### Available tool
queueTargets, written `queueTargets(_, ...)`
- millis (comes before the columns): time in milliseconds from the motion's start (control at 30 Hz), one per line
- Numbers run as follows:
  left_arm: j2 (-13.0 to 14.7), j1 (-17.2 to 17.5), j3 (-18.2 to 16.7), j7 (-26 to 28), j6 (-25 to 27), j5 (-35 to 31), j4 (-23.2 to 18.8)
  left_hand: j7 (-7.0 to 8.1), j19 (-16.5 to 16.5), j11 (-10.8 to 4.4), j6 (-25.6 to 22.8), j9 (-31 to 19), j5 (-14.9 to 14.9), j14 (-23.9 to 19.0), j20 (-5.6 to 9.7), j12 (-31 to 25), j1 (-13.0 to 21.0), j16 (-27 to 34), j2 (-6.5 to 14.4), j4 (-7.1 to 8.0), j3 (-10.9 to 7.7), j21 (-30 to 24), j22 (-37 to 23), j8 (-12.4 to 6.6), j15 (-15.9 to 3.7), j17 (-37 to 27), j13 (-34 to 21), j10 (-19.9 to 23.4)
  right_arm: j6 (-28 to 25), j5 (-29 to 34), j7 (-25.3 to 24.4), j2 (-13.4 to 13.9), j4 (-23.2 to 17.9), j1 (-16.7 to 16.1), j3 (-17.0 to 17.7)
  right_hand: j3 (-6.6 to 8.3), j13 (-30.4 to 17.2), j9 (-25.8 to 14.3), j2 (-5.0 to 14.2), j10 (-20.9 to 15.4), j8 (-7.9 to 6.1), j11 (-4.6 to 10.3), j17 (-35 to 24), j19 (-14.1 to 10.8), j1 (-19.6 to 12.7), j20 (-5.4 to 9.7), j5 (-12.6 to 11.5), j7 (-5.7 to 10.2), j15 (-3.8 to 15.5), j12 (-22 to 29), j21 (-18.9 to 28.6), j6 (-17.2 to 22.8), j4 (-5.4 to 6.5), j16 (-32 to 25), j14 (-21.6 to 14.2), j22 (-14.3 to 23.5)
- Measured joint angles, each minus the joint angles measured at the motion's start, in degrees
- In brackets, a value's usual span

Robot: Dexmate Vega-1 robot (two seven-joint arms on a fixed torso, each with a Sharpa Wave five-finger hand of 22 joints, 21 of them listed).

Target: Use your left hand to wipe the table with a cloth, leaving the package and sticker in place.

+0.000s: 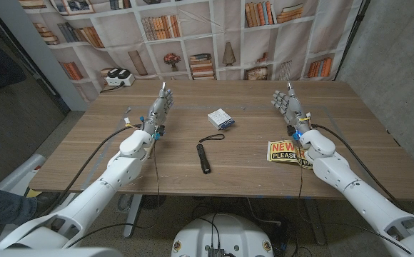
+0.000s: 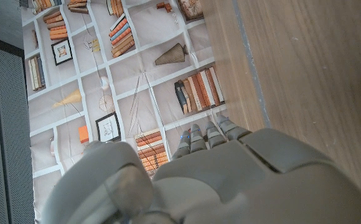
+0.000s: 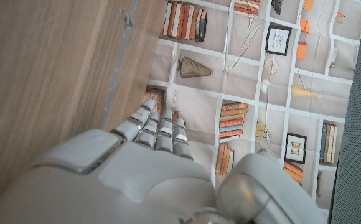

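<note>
Even, soft indoor light; faint shadows; wrist views sharp.

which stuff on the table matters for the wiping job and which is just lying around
Job:
left hand, open, holding nothing
package, mid-table, to stay put
sticker, partly under the right arm, to stay put
table
No cloth can be seen.

Lying about:
flashlight, black, in front of the package
right hand, open, idle
white device beyond the far left corner

left hand (image 1: 161, 104): empty, fingers straight | right hand (image 1: 287, 104): empty, fingers straight
</note>
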State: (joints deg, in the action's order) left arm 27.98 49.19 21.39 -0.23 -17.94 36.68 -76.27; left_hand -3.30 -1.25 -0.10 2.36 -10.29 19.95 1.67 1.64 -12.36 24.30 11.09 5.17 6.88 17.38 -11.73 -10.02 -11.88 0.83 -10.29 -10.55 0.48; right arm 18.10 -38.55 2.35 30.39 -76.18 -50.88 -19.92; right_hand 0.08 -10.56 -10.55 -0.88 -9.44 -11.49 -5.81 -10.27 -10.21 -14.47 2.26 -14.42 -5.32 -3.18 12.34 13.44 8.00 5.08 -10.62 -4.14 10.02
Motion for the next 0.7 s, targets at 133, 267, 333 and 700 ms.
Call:
queueTargets(133,-0.5,0.5,0.0,1.0,-1.1,-0.4,-0.6,0.0,0.0,0.0,0.0,0.0,0.0,0.2,0.0,0.0,0.1,0.0,0.1,0.0,0.0,0.0,0.0,0.0,-0.21,0.0,0.0,0.0,0.9,-0.1,0.1,0.3,-0.6,-1.1,0.5,0.0,0.0,0.0,0.03,0.0,0.0,0.0,0.0,0.0,0.0,0.0,0.0,0.22,0.0,0.0,0.0,0.2,0.0,0.0,0.0,0.3)
queueTargets(267,-0.8,0.8,0.0,1.3,-1.7,-0.6,-0.9,0.0,0.0,0.0,0.0,0.0,0.0,0.2,-0.01,0.0,0.1,0.0,0.1,0.0,0.0,0.0,0.0,0.0,-0.21,0.0,0.0,0.0,1.7,-0.1,0.1,0.3,-0.7,-1.5,0.6,0.0,0.0,0.0,0.3,0.0,0.0,0.0,0.0,0.0,-0.3,0.0,0.0,0.3,0.2,0.0,0.0,0.3,0.0,0.0,-0.4,0.3)
queueTargets(333,-0.8,1.0,-0.1,1.6,-2.1,-0.7,-1.1,0.0,0.0,0.0,0.0,0.0,0.0,0.2,-0.01,0.0,0.1,0.0,0.1,0.0,0.0,0.0,0.0,0.0,-0.21,0.0,0.0,0.0,2.1,0.0,0.1,0.3,-0.8,-1.7,0.7,0.0,0.0,0.0,0.3,-0.1,0.0,0.07,0.0,0.0,-0.3,0.0,0.0,0.3,0.2,0.0,0.0,0.3,0.0,0.0,-0.4,0.3)
queueTargets(700,0.7,2.9,-1.1,3.2,-3.0,-2.0,-3.6,-0.08,0.0,-0.02,-0.5,-0.3,0.0,-0.2,-0.01,0.0,1.1,0.0,0.7,-0.03,-0.04,0.0,0.0,-0.21,-0.2,0.0,0.0,0.6,3.1,0.7,-0.3,-0.8,0.1,-1.2,0.4,0.0,0.0,0.0,0.38,-0.2,0.0,0.22,0.0,-0.1,-0.8,0.11,0.0,0.61,0.2,0.0,0.0,0.6,-0.01,0.0,-0.4,0.3)
